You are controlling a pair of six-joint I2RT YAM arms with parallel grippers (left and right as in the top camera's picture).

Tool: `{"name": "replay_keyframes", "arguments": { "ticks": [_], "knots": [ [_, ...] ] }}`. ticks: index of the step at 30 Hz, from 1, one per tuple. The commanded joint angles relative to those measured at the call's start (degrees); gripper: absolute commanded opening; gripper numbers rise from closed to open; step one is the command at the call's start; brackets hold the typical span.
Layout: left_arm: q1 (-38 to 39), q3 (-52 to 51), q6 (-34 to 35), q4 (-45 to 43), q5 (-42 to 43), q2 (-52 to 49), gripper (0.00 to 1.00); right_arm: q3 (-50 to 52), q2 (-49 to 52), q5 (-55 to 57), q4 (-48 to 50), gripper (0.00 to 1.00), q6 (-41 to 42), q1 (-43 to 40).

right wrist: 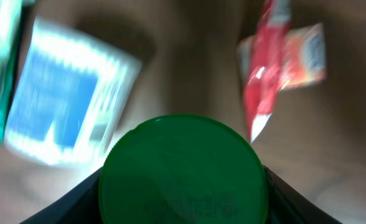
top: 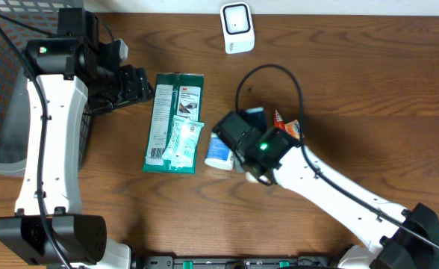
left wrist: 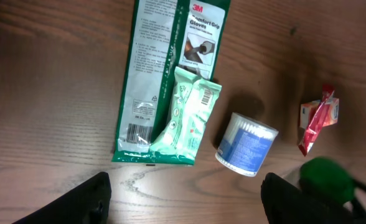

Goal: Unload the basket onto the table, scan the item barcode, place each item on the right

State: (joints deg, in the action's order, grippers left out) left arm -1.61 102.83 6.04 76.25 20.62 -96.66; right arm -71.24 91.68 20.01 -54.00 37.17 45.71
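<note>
The overhead camera looks straight down on the whole counter [top: 339,90]. The left wrist camera faces down from well above, past the left claw [left wrist: 186,208]. The right wrist camera sits close and blurred, a green cap [right wrist: 182,168] filling the right claw [right wrist: 183,200]. All three share the swab tub [left wrist: 246,144] ahead of both claws.

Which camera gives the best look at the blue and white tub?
The left wrist view: the tub lies whole and sharp there. Overhead, the right arm hides part of the tub. The right wrist view shows the tub only as a blur.
</note>
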Motion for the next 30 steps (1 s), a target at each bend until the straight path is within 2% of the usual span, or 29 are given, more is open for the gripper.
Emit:
{"name": "replay_keyframes", "arguments": {
  "ticks": [1,8,16,18,21,25,27,30],
  "knots": [
    [0.09,-0.39,0.31,-0.28,-0.74,-0.48,0.77,0.55,-0.94,5.6,3.69,0.53,-1.05,-3.21],
    [0.09,-0.39,0.28,-1.16,-0.74,-0.48,0.78,7.65,-0.94,3.08,20.17,0.53,-10.25,-7.17],
    [0.09,-0.39,0.31,-2.21,-0.74,-0.48,0.78,16.24,-0.92,1.99,32.44,0.55,-12.59,-7.37],
    [0.09,-0.39,0.31,-2.4,-0.74,-0.48,0.77,16.9,-0.92,1.97,33.07,0.59,-12.59,-7.39],
    [0.09,-0.39,0.28,-2.58,-0.74,-0.48,0.78,16.9,-1.16,1.9,33.0,0.73,-13.46,-7.43],
    [0.09,-0.39,0.28,-2.67,-0.74,-0.48,0.77,16.9,-1.27,-0.2,32.57,0.83,-14.36,-7.5],
    [0.09,-0.39,0.28,-2.64,-0.74,-0.48,0.77,16.9,-1.27,-2.03,31.85,0.94,-14.32,-7.48],
    [0.09,-0.39,0.28,-2.67,-0.74,-0.48,0.78,16.81,-1.44,-4.61,31.45,0.97,-14.34,-7.67]
  ]
}}
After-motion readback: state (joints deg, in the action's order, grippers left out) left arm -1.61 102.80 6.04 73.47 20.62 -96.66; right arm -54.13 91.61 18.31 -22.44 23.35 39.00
